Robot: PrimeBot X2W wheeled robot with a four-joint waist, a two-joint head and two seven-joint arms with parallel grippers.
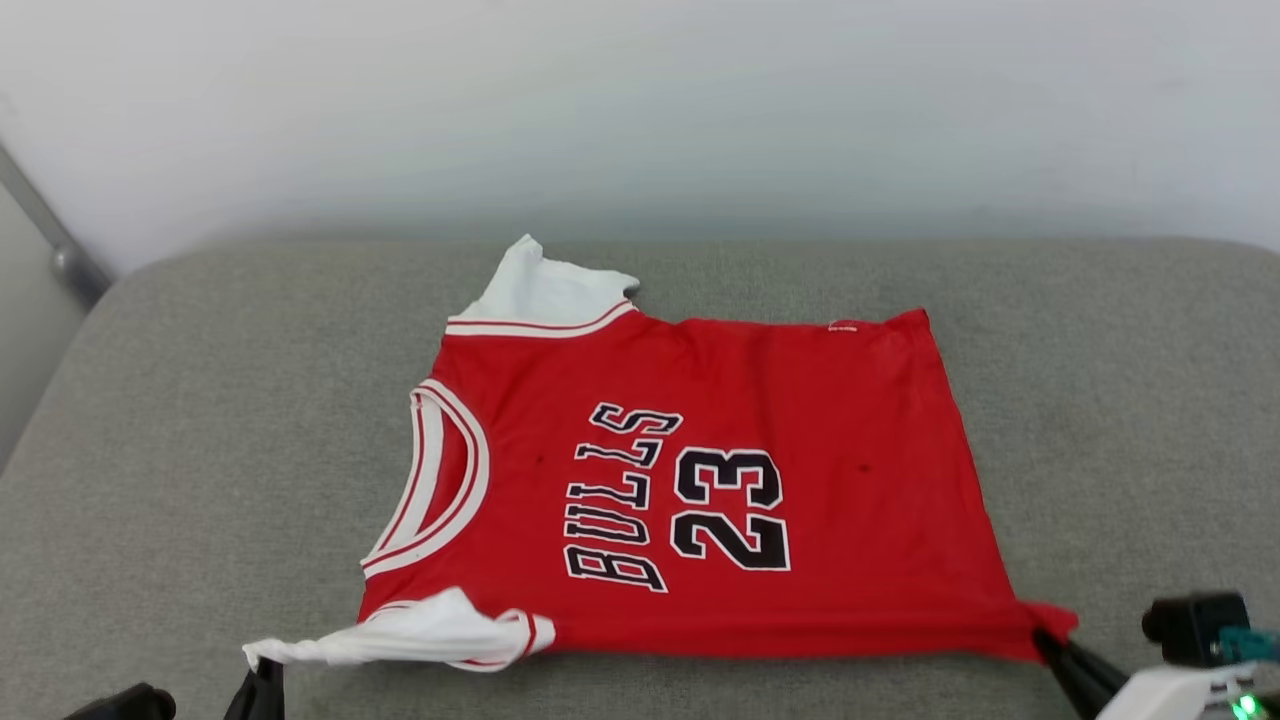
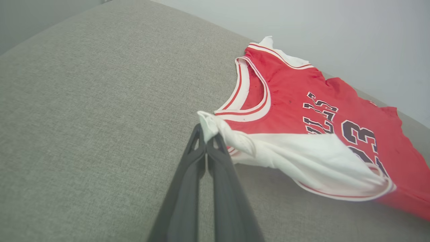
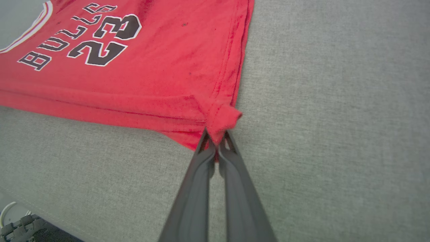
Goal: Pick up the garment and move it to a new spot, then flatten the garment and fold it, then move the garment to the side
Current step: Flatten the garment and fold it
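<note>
The garment (image 1: 820, 440) lay spread flat, print side up, on the grey cushion (image 1: 180, 450). Its neck opening faced the robot's left and its hem the robot's right. Its far white sleeve (image 1: 540, 290) pointed toward the pale wall (image 1: 640, 120). The near white sleeve (image 2: 302, 158) tapered to a point at the cushion's near left. The left gripper (image 2: 206, 136) was clamped tight on that tip, fingers pressed together with only cloth between them. In the left wrist view the rest of the jersey stretched away to the right of the fingers.

At the opposite end, the right gripper (image 3: 217, 141) was closed just as firmly on the near hem corner (image 3: 223, 117), which bunched into a small red knob. In the right wrist view the body of the jersey ran up and left from the fingertips. The near edge between the two pinches appeared taut and slightly raised, though the head view was too shallow to be sure it cleared the cushion.
</note>
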